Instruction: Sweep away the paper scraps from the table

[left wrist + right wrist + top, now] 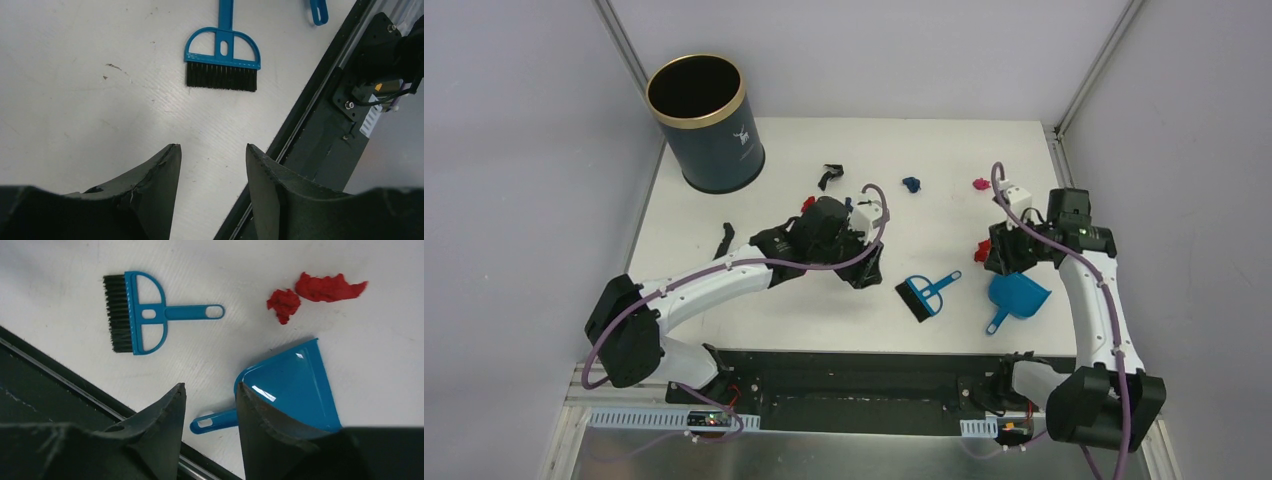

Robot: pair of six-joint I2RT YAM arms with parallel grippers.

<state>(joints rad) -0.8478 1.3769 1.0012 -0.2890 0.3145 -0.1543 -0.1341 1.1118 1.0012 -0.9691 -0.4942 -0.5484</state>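
White rectangular worktop [944, 235] with a black front edge. A dark blue, gold-rimmed bin [706, 140] stands at its far left corner. Near the front right lie a blue hand brush [927, 294] and, near it, a blue dustpan [1016, 297]. Small paper scraps [911, 184] lie scattered: black, dark blue and magenta across the far half, red ones close to the dustpan's open edge.

Between your left gripper [212, 148] and the small blue plastic hand brush with black bristles [222, 60] you have bare white tabletop [75, 100], nothing in the way. The brush lies near the blue plastic dustpan [1016, 297], leaving only a narrow lane between them. Two red crumpled paper scraps [327, 288] sit just off the dustpan's open mouth. The black front rail [844, 362] bounds the near side, the dark blue gold-rimmed cylindrical bin [704, 125] fills the far-left corner, and grey walls [524, 150] close the other sides.
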